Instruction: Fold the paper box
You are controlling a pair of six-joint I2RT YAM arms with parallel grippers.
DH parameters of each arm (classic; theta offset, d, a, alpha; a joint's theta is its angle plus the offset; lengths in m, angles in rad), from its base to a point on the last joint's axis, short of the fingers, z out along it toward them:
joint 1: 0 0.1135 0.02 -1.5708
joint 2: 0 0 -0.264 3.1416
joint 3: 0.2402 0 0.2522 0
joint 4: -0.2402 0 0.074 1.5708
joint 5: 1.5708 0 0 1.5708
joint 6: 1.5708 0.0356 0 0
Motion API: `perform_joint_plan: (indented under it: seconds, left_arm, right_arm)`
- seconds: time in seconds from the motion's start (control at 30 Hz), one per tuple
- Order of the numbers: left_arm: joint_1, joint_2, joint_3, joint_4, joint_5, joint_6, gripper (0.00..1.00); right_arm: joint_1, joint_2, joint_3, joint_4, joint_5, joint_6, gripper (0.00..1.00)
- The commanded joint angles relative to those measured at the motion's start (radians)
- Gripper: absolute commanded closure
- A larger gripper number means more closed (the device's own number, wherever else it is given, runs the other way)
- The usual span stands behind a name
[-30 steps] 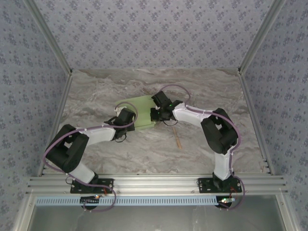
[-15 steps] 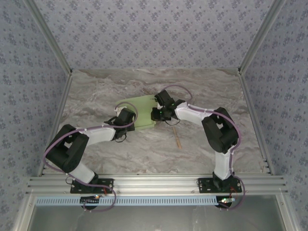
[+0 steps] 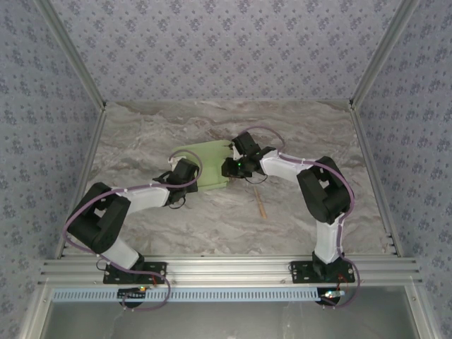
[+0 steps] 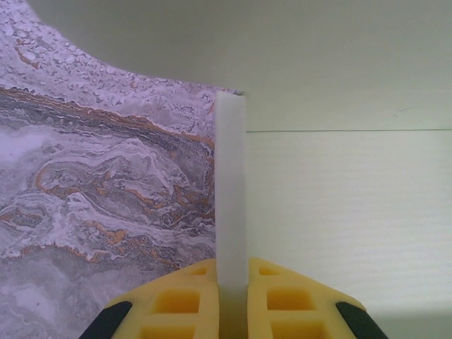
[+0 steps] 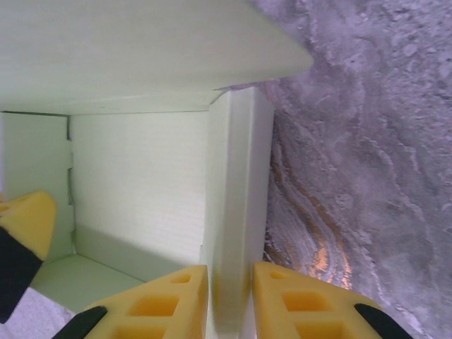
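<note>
Paper box point(image 3: 208, 159): pale green thin card, part-formed, with walls raised around a flat base. It sits mid-way across the marbled table point(image 3: 141, 134), between the two arms.
Left gripper point(image 4: 232, 282): jaws pressed together on one upright wall, seen edge-on.
Right gripper point(image 5: 231, 282): jaws closely straddle a corner wall. Whether they bite it or merely flank it cannot be told.
Wooden stick point(image 3: 262, 207): thin, tan, lying apart from the box, nearer the bases.
Handling note, as judged: hold the left pinch steady as an anchor, seat the right-hand wall square along its crease, and use light pressure, since thin card dents easily.
</note>
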Motion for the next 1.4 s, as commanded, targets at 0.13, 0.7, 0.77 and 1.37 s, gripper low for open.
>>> perform_joint_plan:
  seconds: [0.13,0.7,0.77,1.37]
  left_arm:
    - [-0.018,0.017,0.008,0.005,0.092,0.027,0.96]
    - [-0.019,0.015,0.015,0.011,0.134,0.014,0.96]
    - [-0.019,0.006,0.013,0.021,0.155,0.003,0.96]
    - [-0.019,-0.012,0.022,0.004,0.151,0.005,0.96]
  right_arm:
    - [0.039,0.044,0.022,-0.076,-0.019,-0.016,0.75]
    - [0.167,0.111,0.164,-0.235,0.276,-0.018,0.83]
    - [0.183,0.124,0.184,-0.264,0.334,-0.007,0.84]
    - [0.259,0.229,0.335,-0.497,0.642,-0.018,0.82]
